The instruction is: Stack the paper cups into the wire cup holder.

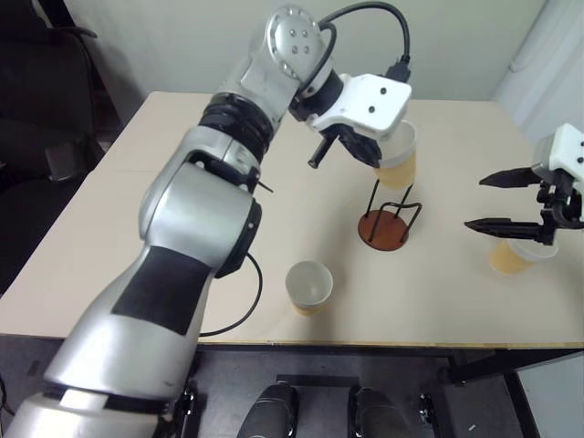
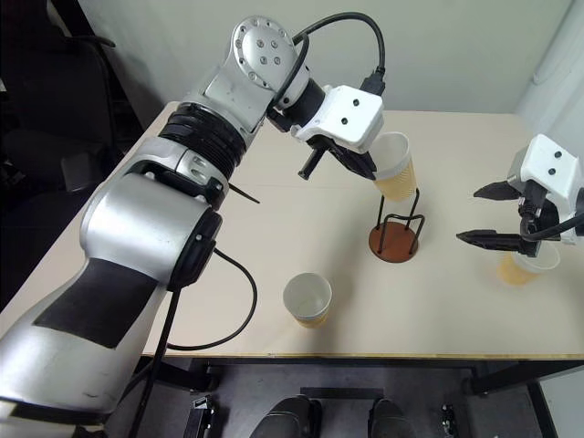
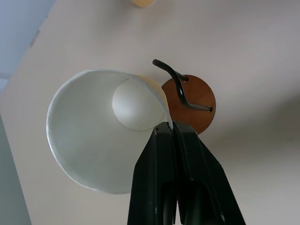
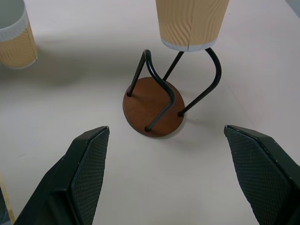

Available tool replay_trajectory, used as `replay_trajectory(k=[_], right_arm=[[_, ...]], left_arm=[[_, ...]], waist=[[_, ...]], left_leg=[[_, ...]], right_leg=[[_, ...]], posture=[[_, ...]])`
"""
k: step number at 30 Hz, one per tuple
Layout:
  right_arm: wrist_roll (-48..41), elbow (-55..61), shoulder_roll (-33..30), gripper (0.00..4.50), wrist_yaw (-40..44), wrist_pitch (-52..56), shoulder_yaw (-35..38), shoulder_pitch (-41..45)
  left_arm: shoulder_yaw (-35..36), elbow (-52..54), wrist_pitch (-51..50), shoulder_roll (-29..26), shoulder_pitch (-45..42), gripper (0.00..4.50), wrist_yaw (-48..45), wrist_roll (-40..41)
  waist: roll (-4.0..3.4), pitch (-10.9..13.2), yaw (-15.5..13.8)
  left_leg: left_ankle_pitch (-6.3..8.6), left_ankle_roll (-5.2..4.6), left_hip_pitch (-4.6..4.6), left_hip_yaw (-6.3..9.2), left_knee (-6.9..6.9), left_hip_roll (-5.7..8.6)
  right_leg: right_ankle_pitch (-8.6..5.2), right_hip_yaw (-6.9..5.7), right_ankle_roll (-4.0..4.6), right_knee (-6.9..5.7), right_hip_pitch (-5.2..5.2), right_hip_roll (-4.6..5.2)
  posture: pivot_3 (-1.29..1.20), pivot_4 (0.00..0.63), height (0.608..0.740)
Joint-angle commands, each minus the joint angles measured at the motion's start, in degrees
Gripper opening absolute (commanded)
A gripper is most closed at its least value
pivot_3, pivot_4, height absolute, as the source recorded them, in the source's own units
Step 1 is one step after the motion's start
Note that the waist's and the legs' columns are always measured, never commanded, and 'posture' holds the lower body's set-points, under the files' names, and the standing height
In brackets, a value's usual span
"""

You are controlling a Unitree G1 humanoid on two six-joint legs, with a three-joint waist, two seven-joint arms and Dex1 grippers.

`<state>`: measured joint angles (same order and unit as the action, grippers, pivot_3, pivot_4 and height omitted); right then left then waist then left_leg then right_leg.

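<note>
Your left gripper (image 1: pixel 351 146) pinches the rim of a paper cup (image 1: pixel 399 157), holding it tilted just above the wire holder (image 1: pixel 388 219) at the table's (image 1: pixel 182 128) centre. Your right gripper (image 1: pixel 506 203) hangs spread wide at the holder's three o'clock, above a second cup (image 1: pixel 513 256). A third cup (image 1: pixel 308 286) stands upright at the holder's seven o'clock.

On the table (image 1: pixel 438 310), the wire cup holder (image 1: pixel 390 225) is placed near the middle. One paper cup (image 1: pixel 400 157) is held just above the holder by the left gripper (image 1: pixel 365 151). A second cup (image 1: pixel 308 286) is set nearer the front edge, left of the holder. A third cup (image 1: pixel 511 256) is found to the right, under the right gripper (image 1: pixel 479 203)
</note>
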<state>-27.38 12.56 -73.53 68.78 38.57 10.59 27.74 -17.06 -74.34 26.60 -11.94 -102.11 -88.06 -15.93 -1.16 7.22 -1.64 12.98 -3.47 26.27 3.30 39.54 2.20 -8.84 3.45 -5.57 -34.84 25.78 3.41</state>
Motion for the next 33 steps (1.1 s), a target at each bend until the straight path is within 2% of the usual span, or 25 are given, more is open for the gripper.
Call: replay_trajectory(k=[1, 33], right_arm=[[-0.7, 1.4, -1.0, 3.99, -0.1, 0.1, 3.1, 0.3], [-1.1, 2.8, -0.7, 3.99, -0.9, 0.4, 3.6, -1.2]], left_arm=[[-0.1, 0.7, 0.8, 0.3, -0.5, 0.06, 0.8, -0.5], [-1.9, 0.0, 2.0, 2.1, 1.3, 0.06, 6.1, -4.0]], waist=[[0.0, 0.0, 0.0], [-0.01, 0.0, 0.0]], left_leg=[[0.01, -0.01, 0.0, -0.01, 0.03, 0.0], [0.19, -0.21, -0.03, -0.34, 0.48, -0.01]], right_leg=[[0.01, 0.0, -0.01, 0.0, 0.0, 0.01], [0.16, 0.31, -0.23, 0.0, -0.12, 0.03]], posture=[[0.0, 0.15, 0.74], [0.0, 0.15, 0.74]])
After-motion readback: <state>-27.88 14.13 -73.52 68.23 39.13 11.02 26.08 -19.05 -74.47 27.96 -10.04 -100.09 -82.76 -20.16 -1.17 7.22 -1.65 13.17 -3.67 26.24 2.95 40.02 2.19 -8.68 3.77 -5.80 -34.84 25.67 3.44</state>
